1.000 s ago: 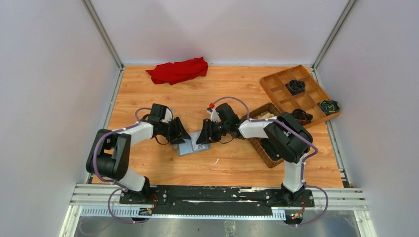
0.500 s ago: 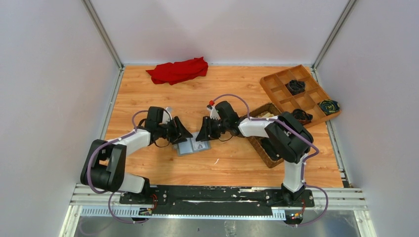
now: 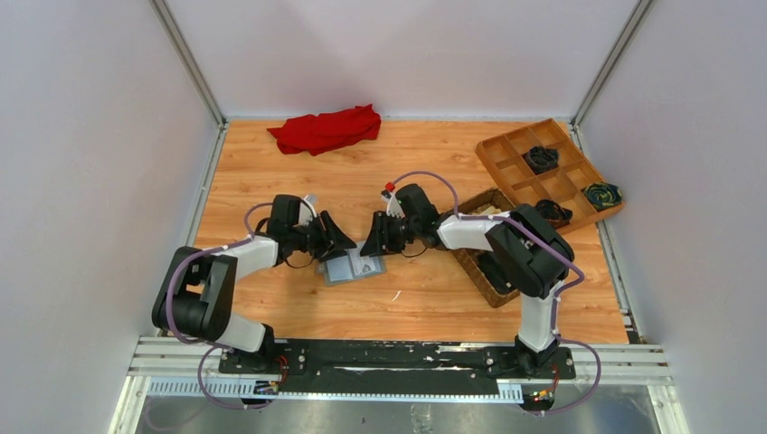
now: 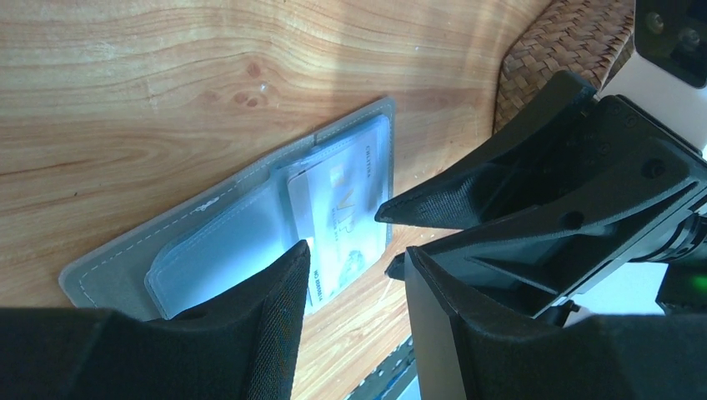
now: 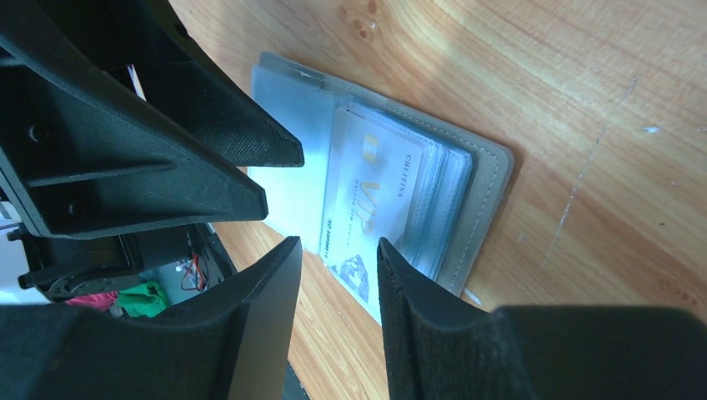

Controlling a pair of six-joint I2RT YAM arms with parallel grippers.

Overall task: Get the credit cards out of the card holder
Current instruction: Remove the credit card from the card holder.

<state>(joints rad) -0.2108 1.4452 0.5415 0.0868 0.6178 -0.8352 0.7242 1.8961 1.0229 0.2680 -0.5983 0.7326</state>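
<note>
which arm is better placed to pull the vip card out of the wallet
Right, probably: the right gripper is open with the VIP card showing between its fingertips; the left gripper hovers over the clear sleeve of the wallet.

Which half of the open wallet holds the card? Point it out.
The wallet half nearer the basket, on the right gripper's side: a pale card marked VIP lies in it. The other half shows only an empty-looking clear sleeve.

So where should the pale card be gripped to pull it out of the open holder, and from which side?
I would grip the pale card at the short end at the card holder's edge; the rest sits under the clear sleeve. It lies flat, so come low from that open side, where the right end effector hangs open.
</note>
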